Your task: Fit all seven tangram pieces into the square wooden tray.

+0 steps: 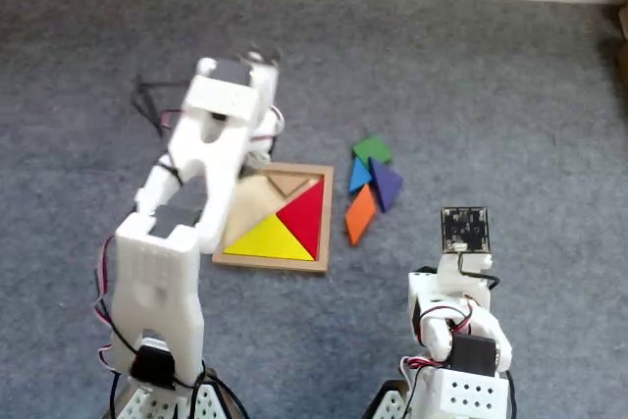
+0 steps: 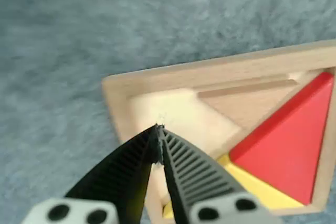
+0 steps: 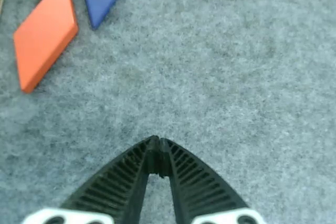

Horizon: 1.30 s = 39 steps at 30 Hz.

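The tray [image 1: 273,264] held three triangles, red [image 1: 306,215], yellow and tan; four pieces [image 1: 383,183] lay right. Left gripper [image 2: 158,132] and right gripper [image 3: 156,142] were closed, empty.

White arms [image 1: 157,282], black ribbed end effectors [image 2: 159,129] [image 3: 156,141]

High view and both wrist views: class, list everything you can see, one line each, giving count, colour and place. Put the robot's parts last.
tray: one, wooden, on the carpet
red triangle: one, red, in the tray
yellow triangle: one, yellow, in the tray, touching the red one
tan triangle: one, tan, in the tray at the far rim
green piece: one, green, on carpet beside the tray
light blue piece: one, next to the green
dark blue triangle: one, beside the light blue
orange parallelogram: one, nearest the tray
carpet: grey, under everything
left gripper: shut, over a tray corner
right gripper: shut, over bare carpet
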{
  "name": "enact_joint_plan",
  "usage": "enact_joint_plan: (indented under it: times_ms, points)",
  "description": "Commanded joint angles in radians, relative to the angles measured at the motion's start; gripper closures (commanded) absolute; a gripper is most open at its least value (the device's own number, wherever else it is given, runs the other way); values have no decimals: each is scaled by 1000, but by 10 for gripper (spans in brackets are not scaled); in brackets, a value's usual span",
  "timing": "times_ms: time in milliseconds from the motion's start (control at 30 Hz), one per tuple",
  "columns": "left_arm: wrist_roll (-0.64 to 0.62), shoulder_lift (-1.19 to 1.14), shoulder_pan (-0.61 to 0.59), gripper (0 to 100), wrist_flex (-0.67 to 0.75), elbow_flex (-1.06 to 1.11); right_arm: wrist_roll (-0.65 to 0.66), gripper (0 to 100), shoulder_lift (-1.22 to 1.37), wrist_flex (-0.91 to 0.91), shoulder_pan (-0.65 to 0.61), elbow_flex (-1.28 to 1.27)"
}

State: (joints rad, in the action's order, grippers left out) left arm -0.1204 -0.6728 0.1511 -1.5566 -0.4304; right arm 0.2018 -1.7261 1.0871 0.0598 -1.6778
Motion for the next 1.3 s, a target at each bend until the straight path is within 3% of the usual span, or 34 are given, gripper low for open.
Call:
enact_joint_plan:
  times_ms: [0,600,700,1033,1267]
  points:
    - [6,-30,41,994,18,-54,12,982,-12,1,15,-81]
    - [3,-143,185,994,-8,-266,12,982,-12,1,15,-81]
    - [-52,-116,191,994,-55,-283,12,982,-12,1,15,-81]
    - [-68,82,133,995,-198,-344,12,982,-12,-1,15,-81]
    - [-63,306,28,995,-198,-196,12,982,-12,-1,15,-81]
